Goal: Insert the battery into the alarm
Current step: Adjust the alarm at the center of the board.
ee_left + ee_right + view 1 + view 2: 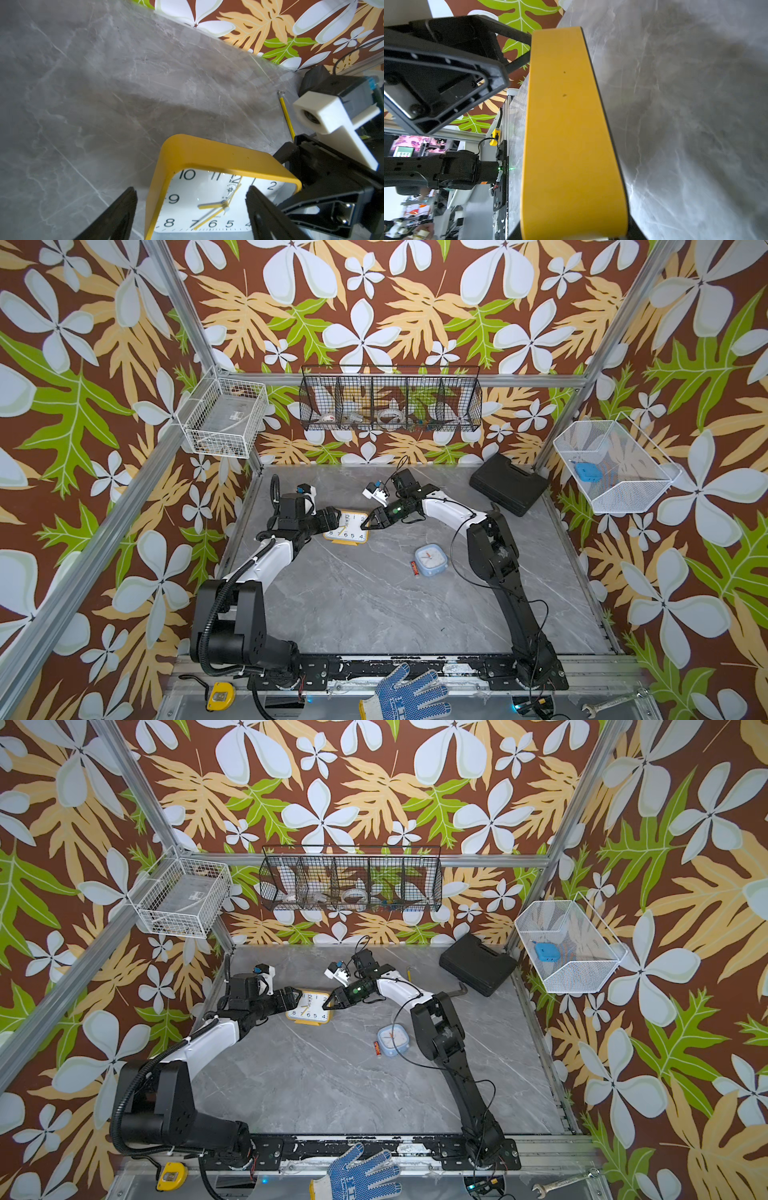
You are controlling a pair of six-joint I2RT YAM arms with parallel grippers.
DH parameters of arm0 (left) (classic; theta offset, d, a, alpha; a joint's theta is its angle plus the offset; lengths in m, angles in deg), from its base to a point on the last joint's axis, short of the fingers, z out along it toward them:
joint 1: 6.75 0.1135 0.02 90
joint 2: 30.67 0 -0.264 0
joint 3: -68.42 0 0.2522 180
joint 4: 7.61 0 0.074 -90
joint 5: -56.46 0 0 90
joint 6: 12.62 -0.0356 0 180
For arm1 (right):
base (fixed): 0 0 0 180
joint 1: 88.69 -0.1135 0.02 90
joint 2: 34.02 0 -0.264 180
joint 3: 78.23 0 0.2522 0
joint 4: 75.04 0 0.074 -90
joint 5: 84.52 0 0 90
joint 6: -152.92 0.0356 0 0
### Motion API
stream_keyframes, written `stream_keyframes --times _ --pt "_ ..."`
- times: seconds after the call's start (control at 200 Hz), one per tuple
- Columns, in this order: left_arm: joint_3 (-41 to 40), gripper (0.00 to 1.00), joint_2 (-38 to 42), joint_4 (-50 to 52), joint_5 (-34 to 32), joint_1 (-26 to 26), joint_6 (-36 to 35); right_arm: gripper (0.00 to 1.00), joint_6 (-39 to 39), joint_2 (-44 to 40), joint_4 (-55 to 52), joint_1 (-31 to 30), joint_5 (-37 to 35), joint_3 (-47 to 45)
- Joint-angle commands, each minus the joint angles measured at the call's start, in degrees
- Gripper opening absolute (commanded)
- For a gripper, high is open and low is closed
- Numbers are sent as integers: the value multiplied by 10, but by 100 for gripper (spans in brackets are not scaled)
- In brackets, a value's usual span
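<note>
Surface: a grey marbled table (374,614), walled on three sides with floral wallpaper (374,315). A black wire basket (390,400) hangs on the wall behind the yellow clock (347,531). A black case (509,483) lies behind the clock, to my right.

Yellow clock: dial turned upward, twelve toward the back wall, six toward the front edge. Its longer side runs across, from one arm to the other.

My right gripper (366,525) is at the clock's right edge. In the right wrist view the yellow casing fills the gap between the fingers, which appear clamped on it, though only their tips show.

My left gripper (336,517) is at the clock's left edge. It is spread wide, one finger clear of the casing and one over the dial, gripping nothing.

Battery (414,568): flat on the table, in front of the yellow clock and to my right, well apart from it. It lies just beside the left side of a blue clock (432,559). Its long axis runs front to back.
</note>
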Motion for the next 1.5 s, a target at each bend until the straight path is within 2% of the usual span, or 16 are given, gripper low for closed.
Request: stream_keyframes --times 0.0,0.065,0.21,0.4,0.666,0.841,0.931,1.036,1.231,1.326,1.421,1.491 --pt "-5 84 -1 1 16 2 15 26 34 15 -24 0 15 12" --pt "-9 84 -1 -5 20 2 22 27 50 22 -26 0 0 16" --pt "-20 84 -3 -24 36 2 36 36 81 39 -38 4 -49 35" --pt "-33 84 -5 -45 51 2 52 58 142 50 -29 20 -103 62" --pt "-40 84 -3 -69 71 2 81 75 147 49 -53 36 -191 102" --pt "-51 84 15 -90 77 0 97 80 82 -15 -62 40 -306 78" --pt "-56 84 23 -109 80 -5 110 81 3 -82 -44 40 -363 19" --pt "-44 84 24 -111 76 -30 107 82 -103 -180 -14 39 -434 -92" --pt "-14 84 8 -118 77 -74 106 83 -325 -384 67 22 -558 -367" --pt "-4 84 -1 -121 78 -89 104 84 -413 -485 121 7 -575 -502" --pt "-1 84 -8 -128 77 -98 107 84 -468 -559 143 -14 -563 -587" --pt "1 84 -14 -133 78 -104 109 84 -519 -600 170 -40 -588 -649"
